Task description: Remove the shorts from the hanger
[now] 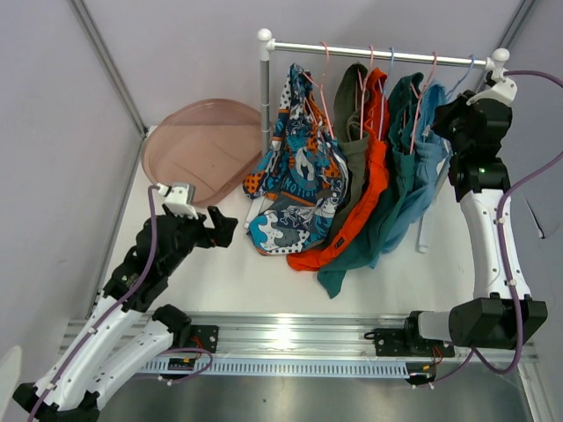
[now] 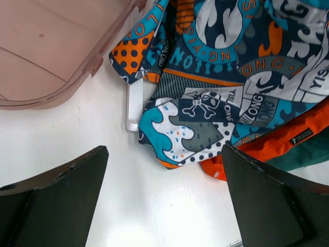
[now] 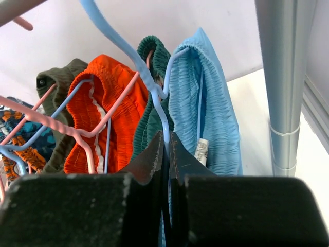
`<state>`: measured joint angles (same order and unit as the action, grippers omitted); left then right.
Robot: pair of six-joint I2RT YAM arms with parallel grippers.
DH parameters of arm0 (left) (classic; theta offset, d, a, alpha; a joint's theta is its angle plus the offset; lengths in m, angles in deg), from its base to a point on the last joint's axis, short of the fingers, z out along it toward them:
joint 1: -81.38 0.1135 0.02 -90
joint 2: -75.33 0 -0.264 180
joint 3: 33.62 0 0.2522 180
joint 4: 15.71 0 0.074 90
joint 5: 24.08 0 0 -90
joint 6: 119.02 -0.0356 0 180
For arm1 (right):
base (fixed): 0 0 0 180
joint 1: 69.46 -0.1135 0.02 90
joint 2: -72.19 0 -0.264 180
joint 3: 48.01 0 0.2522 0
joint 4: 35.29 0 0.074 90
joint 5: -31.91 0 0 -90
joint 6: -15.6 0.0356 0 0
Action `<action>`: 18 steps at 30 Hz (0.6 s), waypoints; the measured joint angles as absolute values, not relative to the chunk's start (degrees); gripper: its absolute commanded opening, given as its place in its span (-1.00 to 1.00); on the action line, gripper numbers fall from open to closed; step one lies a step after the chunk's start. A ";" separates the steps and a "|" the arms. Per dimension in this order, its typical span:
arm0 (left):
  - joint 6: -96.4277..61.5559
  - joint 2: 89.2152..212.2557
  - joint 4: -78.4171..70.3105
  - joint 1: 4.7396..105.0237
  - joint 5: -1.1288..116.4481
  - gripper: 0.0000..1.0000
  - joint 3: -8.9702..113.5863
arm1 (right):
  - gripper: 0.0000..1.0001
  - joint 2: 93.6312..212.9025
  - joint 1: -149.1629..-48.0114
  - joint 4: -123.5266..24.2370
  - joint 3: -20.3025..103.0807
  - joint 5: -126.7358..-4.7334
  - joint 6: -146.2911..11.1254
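Five shorts hang on hangers from a white rail (image 1: 378,54): printed shorts (image 1: 299,167), olive shorts (image 1: 354,114), orange shorts (image 1: 369,176), dark teal shorts (image 1: 400,176) and light blue shorts (image 1: 428,158). My right gripper (image 3: 167,141) is up at the rail's right end, shut on the thin wire of the blue hanger (image 3: 139,67) that carries the light blue shorts (image 3: 205,103). My left gripper (image 2: 164,175) is open and high over the table, to the left of the printed shorts (image 2: 231,87), with nothing between its fingers.
A pink oval tub (image 1: 198,145) lies at the back left, next to the rack's post (image 1: 265,88). The rack's white foot (image 2: 134,108) pokes out under the printed shorts. Pink and blue hangers (image 3: 77,134) crowd the rail. Grey walls close in the sides.
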<state>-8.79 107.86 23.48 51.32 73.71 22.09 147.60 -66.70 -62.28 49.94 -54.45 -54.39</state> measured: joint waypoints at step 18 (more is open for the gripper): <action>-14.14 125.98 19.28 43.47 57.32 0.98 47.34 | -1.00 135.43 -67.61 -72.36 54.33 -60.40 -53.99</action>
